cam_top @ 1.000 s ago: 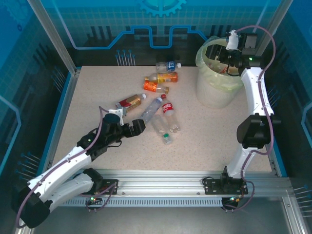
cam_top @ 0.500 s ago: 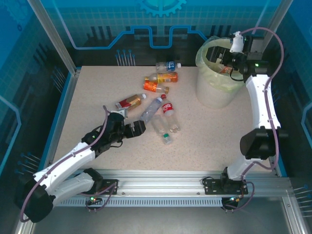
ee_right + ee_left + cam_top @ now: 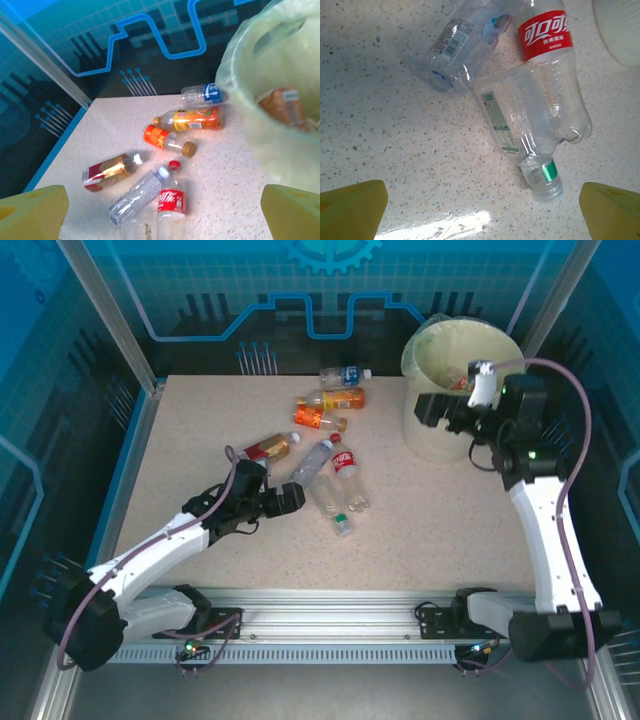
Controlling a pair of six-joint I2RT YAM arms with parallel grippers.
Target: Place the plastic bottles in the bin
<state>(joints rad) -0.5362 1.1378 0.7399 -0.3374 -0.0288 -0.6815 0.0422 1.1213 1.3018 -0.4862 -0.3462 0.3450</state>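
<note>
Several plastic bottles lie in the middle of the table: a blue-label one, an orange one, an orange-label one, a red-and-gold one, a clear one, a red cola one and a green-ringed clear one. My left gripper is open just left of the clear bottles, touching none; the green-ringed bottle lies ahead of it. The cream bin stands at the back right with a bottle inside. My right gripper hovers open and empty at the bin's left front.
The bin's yellowish bag hangs over its rim. A metal frame post and blue side walls border the table. Bare tabletop lies between the bottles and the right arm.
The right gripper has opened wider and drawn back from over the bin to its left front side. The left gripper has sunk a little, closer to the clear bottles.
</note>
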